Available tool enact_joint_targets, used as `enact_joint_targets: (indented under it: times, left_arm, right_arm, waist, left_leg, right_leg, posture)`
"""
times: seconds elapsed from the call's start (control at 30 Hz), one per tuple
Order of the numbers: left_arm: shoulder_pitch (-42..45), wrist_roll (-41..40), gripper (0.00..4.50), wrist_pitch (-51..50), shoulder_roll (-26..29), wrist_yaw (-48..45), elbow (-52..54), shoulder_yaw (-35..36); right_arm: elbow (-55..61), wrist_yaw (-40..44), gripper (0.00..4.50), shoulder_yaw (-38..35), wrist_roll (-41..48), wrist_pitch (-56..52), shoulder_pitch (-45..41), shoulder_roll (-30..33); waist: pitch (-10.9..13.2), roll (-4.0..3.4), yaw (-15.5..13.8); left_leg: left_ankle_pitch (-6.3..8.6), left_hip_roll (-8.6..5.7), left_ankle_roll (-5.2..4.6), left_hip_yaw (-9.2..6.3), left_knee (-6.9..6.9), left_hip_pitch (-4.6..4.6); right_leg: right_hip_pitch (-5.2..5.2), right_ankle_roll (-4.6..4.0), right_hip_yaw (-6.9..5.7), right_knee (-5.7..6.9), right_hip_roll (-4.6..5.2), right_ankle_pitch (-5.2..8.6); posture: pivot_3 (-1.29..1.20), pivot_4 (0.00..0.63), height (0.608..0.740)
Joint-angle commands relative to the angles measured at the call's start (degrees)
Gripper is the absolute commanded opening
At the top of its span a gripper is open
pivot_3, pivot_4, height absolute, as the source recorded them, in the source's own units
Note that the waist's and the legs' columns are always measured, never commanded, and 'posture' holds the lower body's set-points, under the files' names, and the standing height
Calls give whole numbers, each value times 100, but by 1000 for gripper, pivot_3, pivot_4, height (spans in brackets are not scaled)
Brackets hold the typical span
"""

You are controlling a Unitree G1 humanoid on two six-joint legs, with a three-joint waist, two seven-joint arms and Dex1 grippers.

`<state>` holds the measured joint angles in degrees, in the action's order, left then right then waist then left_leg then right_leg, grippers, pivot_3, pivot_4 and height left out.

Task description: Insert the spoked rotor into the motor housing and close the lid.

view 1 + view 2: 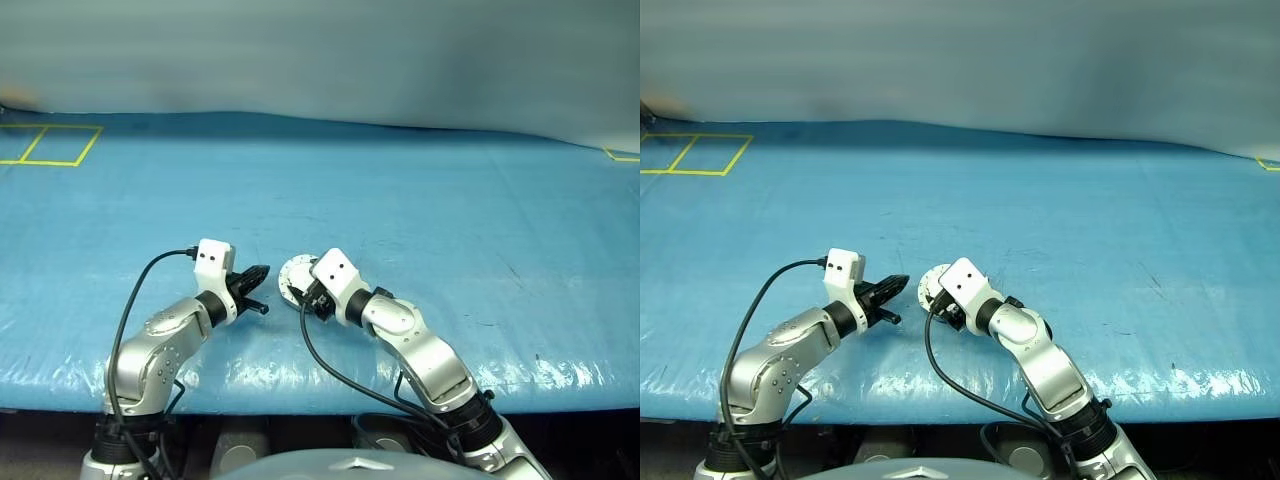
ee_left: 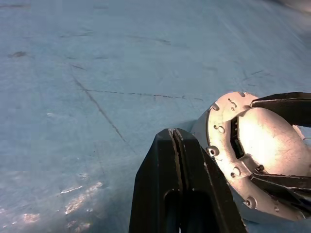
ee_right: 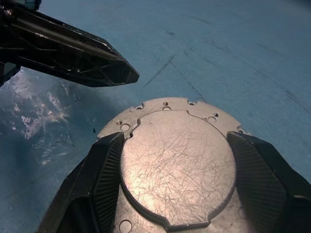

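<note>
Right hand (image 1: 312,297) gripping motor housing (image 1: 294,275) (silver disc), left hand (image 1: 257,287) closed beside it

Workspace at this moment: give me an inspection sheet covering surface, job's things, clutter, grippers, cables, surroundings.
Surface: blue table cover, wrinkled and glossy along the near edge.
Job's things: motor housing held off the table with its plain scratched metal face toward the right wrist camera; lid looks closed, though the seam is not clear. Spoked rotor: nothing seen.
Clutter: nothing seen.
Grippers: right gripper clamps the housing from both sides; left gripper shut on nothing, its tip just beside the housing's rim.
Cables: black cable looping off the left wrist, another under the right forearm.
Surroundings: yellow floor-tape squares at far left, pale wall behind.
</note>
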<state>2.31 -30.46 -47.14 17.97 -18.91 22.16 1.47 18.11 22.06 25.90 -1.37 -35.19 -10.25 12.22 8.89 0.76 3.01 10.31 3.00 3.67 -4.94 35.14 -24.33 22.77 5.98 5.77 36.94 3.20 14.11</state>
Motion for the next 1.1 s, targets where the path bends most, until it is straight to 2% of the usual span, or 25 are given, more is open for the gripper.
enact_joint_targets:
  times: [0.03,0.17,0.8,0.93,1.1]
  left_arm:
    - [135,-234,39,34,-125,-122,115,83]
    - [214,-456,39,-45,-306,-166,74,101]
    - [387,-186,39,-253,-421,-75,-385,-399]
    - [406,-169,0,-267,-348,-88,-342,-374]
    - [389,-112,0,-220,-261,-109,-372,-326]
  right_arm:
    - [-208,-89,3033,-125,-77,-95,53,33]
    - [-208,-80,3033,-116,-78,-97,61,36]
    - [-138,48,3033,-98,-1,-145,81,46]
    - [312,102,4363,-419,239,-300,360,127]
    - [1065,277,4469,-1051,851,-428,954,251]
  waist:
    - [0,0,-2]
    - [-2,3,-5]
    - [-4,6,-22]
    - [-4,7,-72]
    - [-4,7,-91]
  left_leg:
    - [0,0,0,0,0,0]
    - [0,0,0,0,2,0]
    - [0,-1,0,0,2,8]
    - [1,-1,1,0,0,7]
    - [5,-2,6,0,-8,-3]
  right_leg:
    - [0,0,0,0,0,0]
    - [1,0,0,-1,0,0]
    - [-4,0,0,-3,1,0]
    - [-3,0,0,-7,1,0]
    - [3,-2,0,-15,1,3]
  posture:
    - [0,150,740]
    - [0,150,740]
    - [0,150,740]
    - [0,150,740]
    - [0,150,740]
